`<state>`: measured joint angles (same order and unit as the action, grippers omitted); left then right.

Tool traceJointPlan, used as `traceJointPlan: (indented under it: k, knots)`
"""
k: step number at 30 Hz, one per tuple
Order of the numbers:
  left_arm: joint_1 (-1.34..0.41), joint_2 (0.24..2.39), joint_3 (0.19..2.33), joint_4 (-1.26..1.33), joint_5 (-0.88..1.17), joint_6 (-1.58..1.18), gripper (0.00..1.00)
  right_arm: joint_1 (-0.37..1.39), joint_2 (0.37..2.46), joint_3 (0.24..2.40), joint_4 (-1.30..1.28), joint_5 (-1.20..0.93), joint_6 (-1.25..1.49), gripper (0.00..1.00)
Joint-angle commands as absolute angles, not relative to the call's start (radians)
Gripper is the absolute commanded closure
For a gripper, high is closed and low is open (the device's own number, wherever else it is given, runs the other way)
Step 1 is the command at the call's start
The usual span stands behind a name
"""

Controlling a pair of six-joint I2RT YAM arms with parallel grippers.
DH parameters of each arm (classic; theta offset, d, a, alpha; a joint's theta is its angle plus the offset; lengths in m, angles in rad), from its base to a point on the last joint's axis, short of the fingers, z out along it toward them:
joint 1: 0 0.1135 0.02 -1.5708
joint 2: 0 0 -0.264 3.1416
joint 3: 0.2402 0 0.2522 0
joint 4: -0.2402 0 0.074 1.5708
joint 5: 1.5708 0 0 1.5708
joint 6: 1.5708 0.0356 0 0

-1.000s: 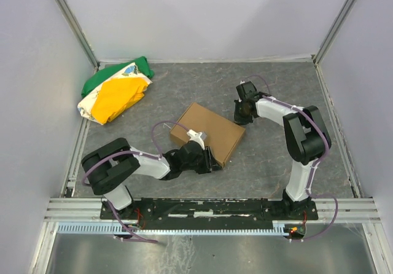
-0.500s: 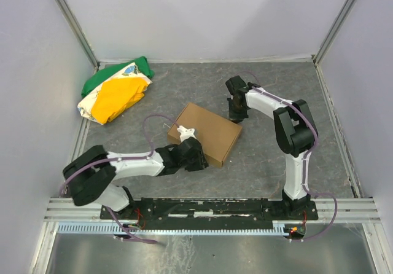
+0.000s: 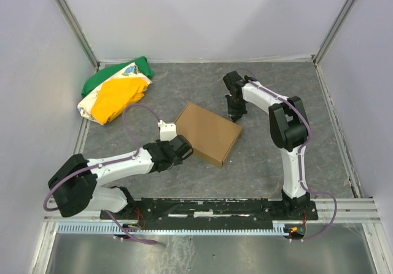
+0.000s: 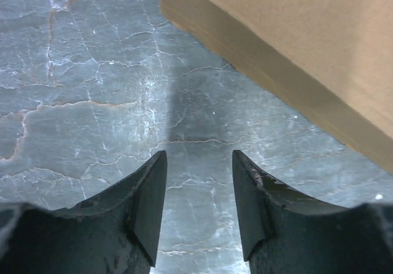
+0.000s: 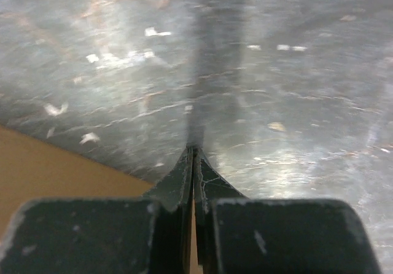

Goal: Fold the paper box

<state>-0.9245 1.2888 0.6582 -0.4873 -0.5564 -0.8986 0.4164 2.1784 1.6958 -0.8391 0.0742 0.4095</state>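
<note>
Near left, the left gripper point(image 4: 198, 158) has drawn back from the paper box point(image 3: 207, 133), jaws now parted and empty, leaving it closed and compact in the middle of the bench point(image 3: 184, 90), while the shut right gripper point(image 3: 234, 112) is still beside its far edge, so folding looks essentially done.

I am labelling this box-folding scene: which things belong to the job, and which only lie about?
Job: paper box; left hand, open, beside it; right hand, shut, near it.
Lying about: cloth bundle, green, yellow and white, far left.
</note>
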Motion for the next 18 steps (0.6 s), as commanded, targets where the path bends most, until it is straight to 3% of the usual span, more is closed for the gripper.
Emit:
traceJointPlan:
  k: [1,5,8,11,18]
  knots:
    - [-0.921,1.354,0.7,-0.435,-0.531,-0.834,0.49,0.387,2.041,1.56,-0.841,0.315,0.522,0.97]
    - [-0.933,1.325,0.657,-0.268,-0.352,-0.803,0.54,0.348,1.784,1.298,-0.721,0.42,0.622,0.98]
    - [-0.943,1.3,0.603,-0.09,-0.17,-0.77,0.56,0.347,1.596,1.18,-0.71,0.473,0.653,0.91]
    - [-0.952,1.364,0.631,-0.036,-0.09,-0.762,0.54,0.347,1.425,1.092,-0.724,0.511,0.675,0.72]
    - [-0.962,1.575,0.73,0.079,-0.026,-0.782,0.54,0.349,1.068,0.955,-0.793,0.476,0.671,0.52]
